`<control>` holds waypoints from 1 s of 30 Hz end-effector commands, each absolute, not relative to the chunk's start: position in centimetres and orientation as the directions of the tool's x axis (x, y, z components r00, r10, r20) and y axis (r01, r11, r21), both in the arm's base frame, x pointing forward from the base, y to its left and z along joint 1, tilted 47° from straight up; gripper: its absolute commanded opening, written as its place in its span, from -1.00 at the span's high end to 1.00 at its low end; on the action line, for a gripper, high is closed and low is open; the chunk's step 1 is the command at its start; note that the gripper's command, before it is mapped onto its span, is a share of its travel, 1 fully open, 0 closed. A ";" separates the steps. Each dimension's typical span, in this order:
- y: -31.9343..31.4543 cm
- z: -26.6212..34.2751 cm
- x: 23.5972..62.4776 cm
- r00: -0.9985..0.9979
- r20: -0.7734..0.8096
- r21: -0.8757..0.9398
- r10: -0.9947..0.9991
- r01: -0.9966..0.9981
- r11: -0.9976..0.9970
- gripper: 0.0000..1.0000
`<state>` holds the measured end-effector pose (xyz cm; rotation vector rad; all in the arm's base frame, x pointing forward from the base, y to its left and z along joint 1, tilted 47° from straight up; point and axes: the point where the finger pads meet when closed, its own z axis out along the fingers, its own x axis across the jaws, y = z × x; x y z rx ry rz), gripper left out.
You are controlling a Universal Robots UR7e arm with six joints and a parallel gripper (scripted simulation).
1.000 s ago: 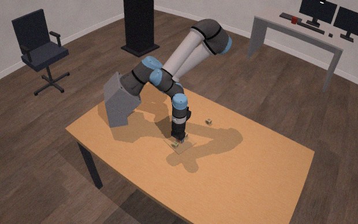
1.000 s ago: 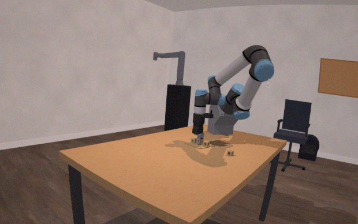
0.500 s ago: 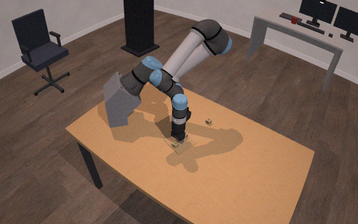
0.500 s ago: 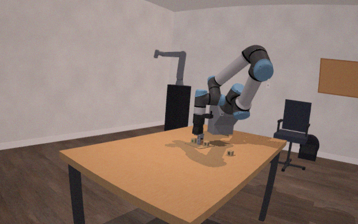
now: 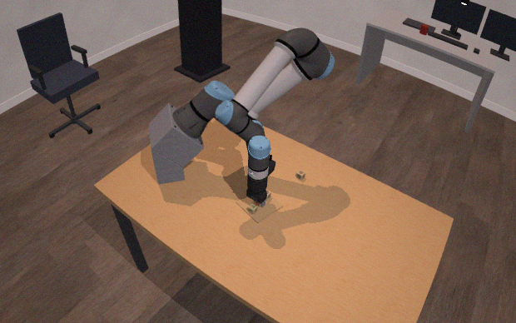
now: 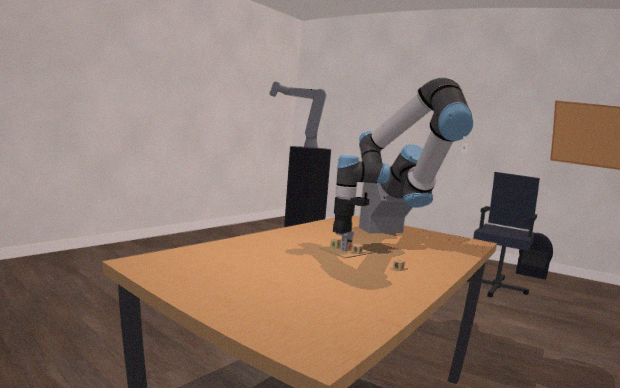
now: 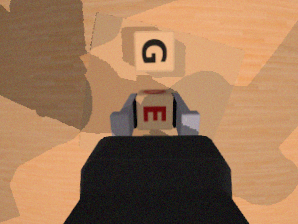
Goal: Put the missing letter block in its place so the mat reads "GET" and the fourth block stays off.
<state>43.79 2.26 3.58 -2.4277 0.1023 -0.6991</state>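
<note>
The E block (image 7: 154, 113), a pale cube with a red letter on top, sits between the two bluish fingers of the claw (image 7: 154, 120), which grips it from both sides, over the mat (image 5: 272, 209). Just beyond it in the wrist view lies the G block (image 7: 154, 52), same cube shape, black letter facing up. The mat is a thin, flat, tan square, barely distinct from the smooth wooden table (image 5: 341, 258). A third block (image 6: 357, 248) on the mat is too small for its letter to be read. A fourth block (image 5: 300, 176) lies well apart, off the mat. The claw's dark body stops short of the E block in the wrist view. The arm's wrist points straight down, elbow raised high.
</note>
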 end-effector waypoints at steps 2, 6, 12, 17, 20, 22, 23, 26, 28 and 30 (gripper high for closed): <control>2.2 3.6 43.8 0.858 0.460 -0.572 -0.230 0.089 -0.815 -0.14; 2.2 3.6 43.8 0.858 0.460 -0.572 -0.230 0.089 -0.815 -0.14; 2.2 3.6 43.8 0.858 0.460 -0.572 -0.230 0.089 -0.815 -0.14; 2.2 3.6 43.8 0.858 0.460 -0.572 -0.230 0.089 -0.815 -0.14; 2.2 3.6 43.8 0.858 0.460 -0.572 -0.230 0.089 -0.815 -0.14; 2.2 3.6 43.8 0.858 0.460 -0.572 -0.230 0.089 -0.815 -0.14; 2.2 3.6 43.8 0.858 0.460 -0.572 -0.230 0.089 -0.815 -0.14; 2.2 3.6 43.8 0.858 0.460 -0.572 -0.230 0.089 -0.815 -0.14; 2.2 3.6 43.8 0.858 0.460 -0.572 -0.230 0.089 -0.815 -0.26; 2.2 3.6 43.8 0.858 0.460 -0.572 -0.230 0.089 -0.815 -0.26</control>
